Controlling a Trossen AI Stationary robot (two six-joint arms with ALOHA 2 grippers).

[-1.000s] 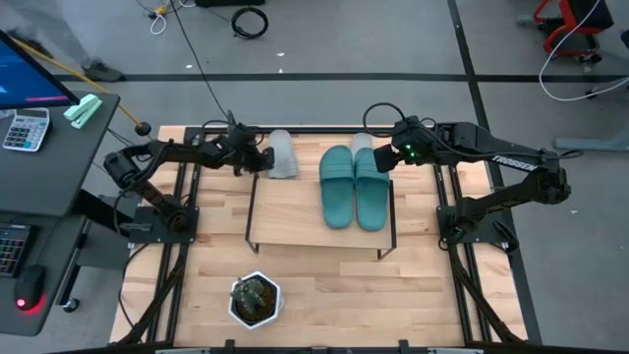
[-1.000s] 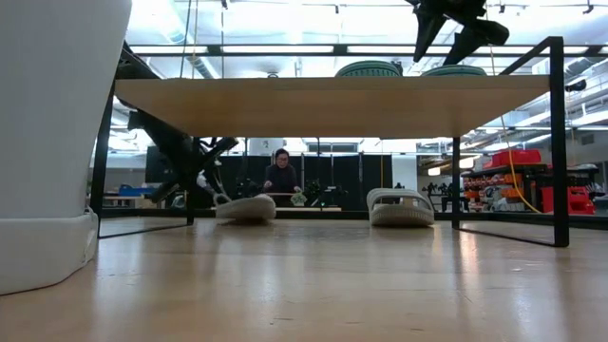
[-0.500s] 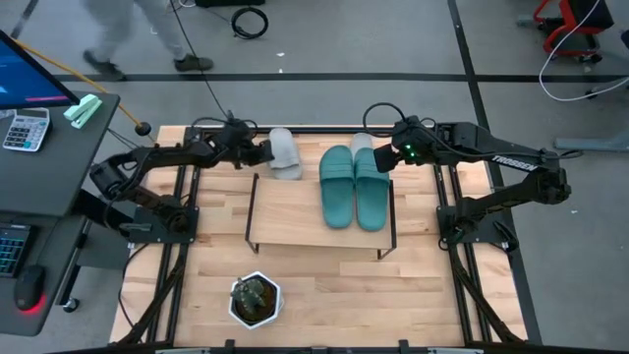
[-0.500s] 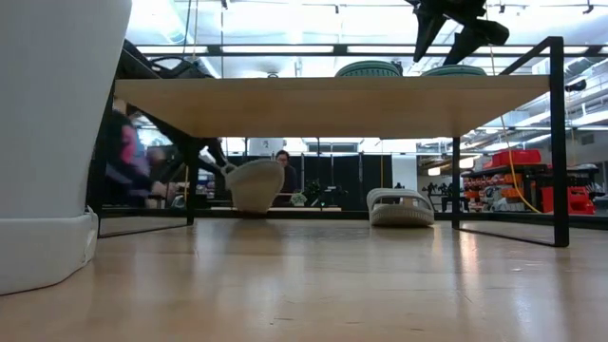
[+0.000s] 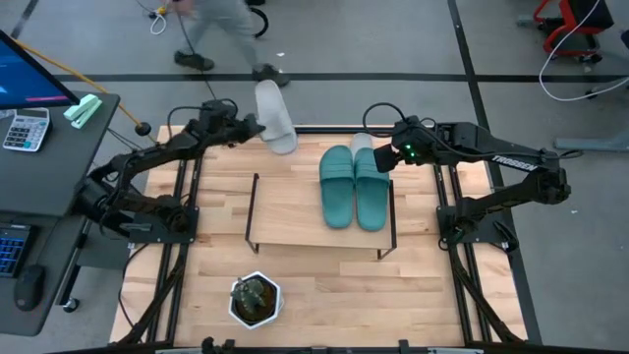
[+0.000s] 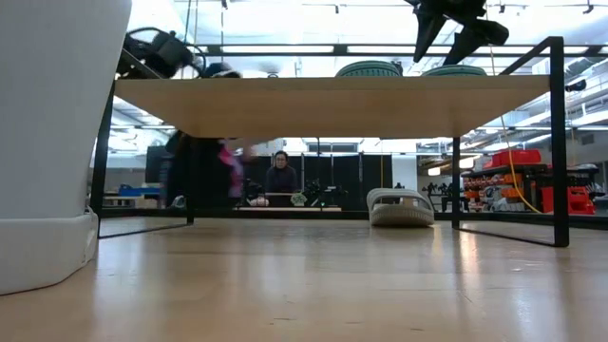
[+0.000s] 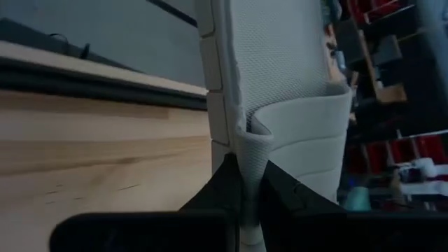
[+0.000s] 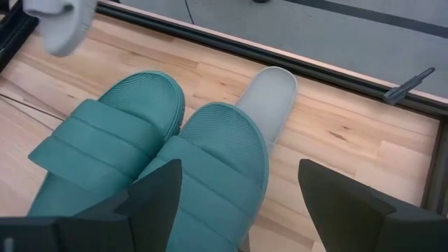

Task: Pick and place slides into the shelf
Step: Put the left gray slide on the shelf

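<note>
My left gripper (image 5: 248, 126) is shut on a light grey slide (image 5: 275, 116), held in the air above the table's far edge, behind the left part of the shelf (image 5: 295, 221). The slide also shows in the left wrist view (image 7: 280, 77). Two teal slides (image 5: 336, 185) (image 5: 371, 189) lie side by side on the right half of the shelf board. My right gripper (image 5: 386, 157) hovers open over their far ends (image 8: 210, 161). The second grey slide (image 5: 362, 144) (image 8: 269, 94) lies sole down on the table behind the shelf. My left gripper pinches the grey slide's side edge (image 7: 246, 164), where the strap meets the sole, between its two fingers (image 7: 224, 192). The slide is lifted clear of the table and held tilted with its insole up, and it sticks out beyond the fingertips.
A white pot with a plant (image 5: 256, 300) stands near the table's front edge and fills the low view's left side (image 6: 57, 142). The left half of the shelf board (image 5: 285, 211) is bare. A person (image 5: 221, 29) walks past beyond the far edge.
My left gripper has lifted the grey slide clear of the table, above the level of the shelf top and toward the far edge. A person has walked past behind the table.
</note>
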